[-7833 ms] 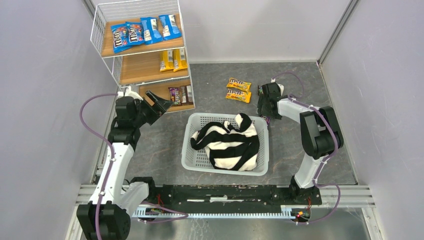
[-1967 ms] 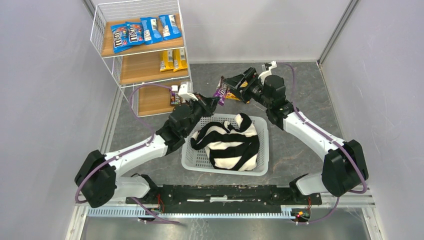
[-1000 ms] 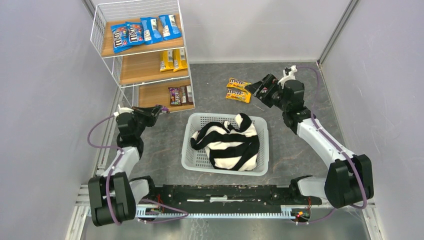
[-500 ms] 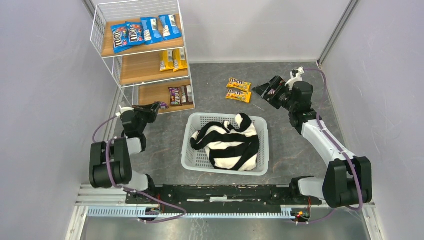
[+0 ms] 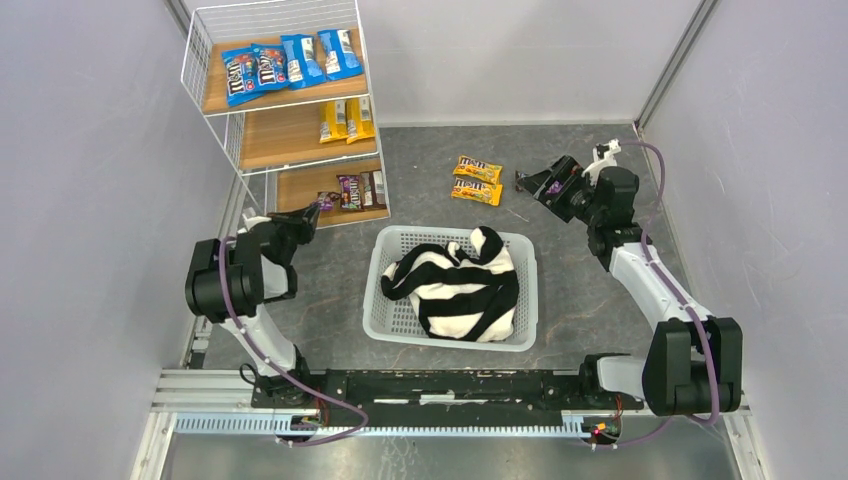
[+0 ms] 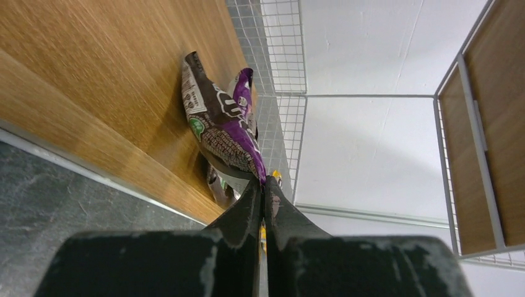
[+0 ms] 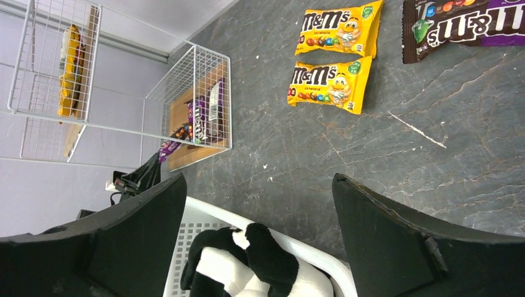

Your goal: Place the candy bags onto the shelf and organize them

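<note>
Left wrist, candy bag (image 6: 226, 127) in left gripper (image 6: 263, 193)

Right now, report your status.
Left fingers shut on purple candy bag at bottom shelf. Right fingers open, empty. Two yellow bags, one dark bag on table.

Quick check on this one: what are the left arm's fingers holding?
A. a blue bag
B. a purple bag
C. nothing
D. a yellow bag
B: in the left wrist view the left fingers are pinched shut on the edge of a purple bag, held by the shelf.
</note>
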You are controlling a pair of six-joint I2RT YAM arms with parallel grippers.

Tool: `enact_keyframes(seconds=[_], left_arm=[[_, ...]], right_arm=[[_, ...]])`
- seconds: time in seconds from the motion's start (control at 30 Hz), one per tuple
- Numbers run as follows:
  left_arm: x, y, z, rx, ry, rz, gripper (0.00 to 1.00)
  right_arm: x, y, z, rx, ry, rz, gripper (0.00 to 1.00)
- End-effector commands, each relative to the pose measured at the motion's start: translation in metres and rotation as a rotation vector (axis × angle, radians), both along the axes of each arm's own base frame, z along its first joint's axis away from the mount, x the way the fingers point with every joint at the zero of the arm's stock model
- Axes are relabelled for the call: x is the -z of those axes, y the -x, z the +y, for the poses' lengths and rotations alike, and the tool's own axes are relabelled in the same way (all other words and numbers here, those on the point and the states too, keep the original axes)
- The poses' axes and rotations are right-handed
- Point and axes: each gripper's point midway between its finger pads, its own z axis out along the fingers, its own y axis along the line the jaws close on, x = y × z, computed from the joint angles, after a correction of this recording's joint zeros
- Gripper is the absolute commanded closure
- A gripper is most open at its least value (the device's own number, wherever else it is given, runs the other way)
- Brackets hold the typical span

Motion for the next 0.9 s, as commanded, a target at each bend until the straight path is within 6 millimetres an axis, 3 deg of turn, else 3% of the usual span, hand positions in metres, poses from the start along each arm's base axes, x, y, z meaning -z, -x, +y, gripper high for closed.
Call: enact_keyframes(seconds=[0.0,0.17,0.6,0.87], left_arm=[[-0.023,-0.02,0.014,-0.057,0.012,-0.116,0.93],[-0.014,-0.03,0.018,-0.074,0.017,-0.123,0.91],[0.041,-0.038,0.015,-0.041,0.012,0.044,0.85],[0.037,-0.029,0.023,-0.055,-0.095,0.194,0.52]], right_arm=[[-0.009,0.0,-0.003,-0.015,0.014,-0.048,0.05],[-0.004,0.0,-0.006,-0.012,0.019,-0.037,0.05],[0.01,0.003,-0.011,-0.012,0.062,-0.014,0.05],[0.023,0.005,-0.017,-0.007,0.117,0.01,0.05]])
